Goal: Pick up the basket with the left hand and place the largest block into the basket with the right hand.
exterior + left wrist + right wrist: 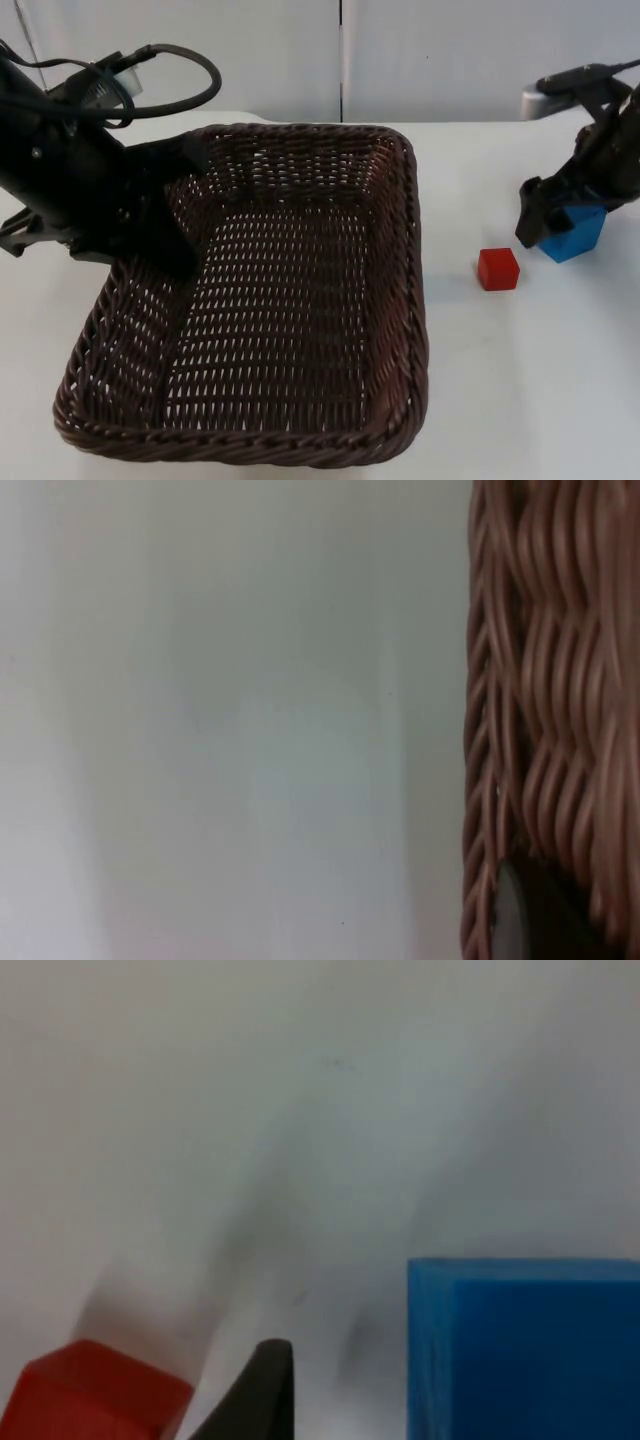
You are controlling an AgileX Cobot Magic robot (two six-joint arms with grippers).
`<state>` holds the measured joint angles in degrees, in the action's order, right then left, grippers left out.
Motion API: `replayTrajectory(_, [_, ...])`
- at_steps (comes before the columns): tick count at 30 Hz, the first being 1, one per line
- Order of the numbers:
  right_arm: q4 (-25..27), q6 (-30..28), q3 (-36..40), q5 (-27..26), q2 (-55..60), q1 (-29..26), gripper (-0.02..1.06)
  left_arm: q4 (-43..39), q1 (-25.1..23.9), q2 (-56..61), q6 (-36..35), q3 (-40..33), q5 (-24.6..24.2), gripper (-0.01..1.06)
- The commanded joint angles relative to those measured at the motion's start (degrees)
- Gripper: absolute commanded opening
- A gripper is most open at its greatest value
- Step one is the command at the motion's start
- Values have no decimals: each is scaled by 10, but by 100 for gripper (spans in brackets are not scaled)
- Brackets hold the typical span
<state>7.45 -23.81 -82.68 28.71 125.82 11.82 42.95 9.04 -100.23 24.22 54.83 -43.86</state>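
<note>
My left claw (170, 205) grips the left rim of the brown wicker basket (290, 330), which sits on the white surface (520, 380). My right claw (545, 215) hangs over the blue block (578, 235); it stands open, but I cannot tell how wide. The smaller red block (497, 268) lies just beside the blue one, between it and the basket.

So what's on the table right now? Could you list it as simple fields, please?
basket: brown wicker basket, held at its left wall by the left gripper
blue block: the larger blue block, to the right of the basket, with the right gripper around it
red block: the smaller red block, lying alone between the basket and the blue block
table: white table top
</note>
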Motion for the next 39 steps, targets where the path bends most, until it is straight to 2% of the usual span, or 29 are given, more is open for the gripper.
replayTrajectory(1, [2, -5, -5, -14, 6, 1, 100, 18, 0, 3, 0, 5, -3, 0])
replayTrajectory(4, [3, -5, -5, -18, 8, 1, 83, 18, 0, 3, 0, 5, -3, 0])
replayTrajectory(5, [3, -5, -5, -18, 8, 1, 83, 18, 0, 3, 0, 5, -3, 0])
replayTrajectory(6, [3, -5, -5, -18, 8, 1, 77, 18, 0, 3, 0, 5, -3, 0])
replayTrajectory(8, [3, -5, -5, -19, 8, 1, 57, 18, 0, 3, 0, 5, -3, 0])
replayTrajectory(10, [3, -5, -5, -19, 8, 1, 54, 18, 0, 3, 0, 5, -3, 0])
replayTrajectory(11, [3, -5, -5, -17, 6, 1, 40, 18, 0, 3, 0, 5, -3, 0])
replayTrajectory(13, [3, -2, -6, -10, -1, 1, 20, 18, 0, 3, 0, 5, -3, 0])
replayTrajectory(14, [3, -2, -6, -10, -1, 1, 20, 18, 0, 3, 0, 5, -3, 0])
replayTrajectory(16, [3, 1, -6, 5, -15, 1, 2, 18, 0, 3, 0, 5, -3, 0])
replayTrajectory(17, [3, 2, -6, 12, -25, 1, 0, 18, 0, 3, 0, 5, -3, 0])
replayTrajectory(28, [3, 2, -6, 110, -168, 1, 0, 18, 0, 3, 0, 5, -3, 0])
replayTrajectory(39, [3, 2, -6, 162, -260, 1, 0, 18, 0, 3, 0, 5, -6, 0])
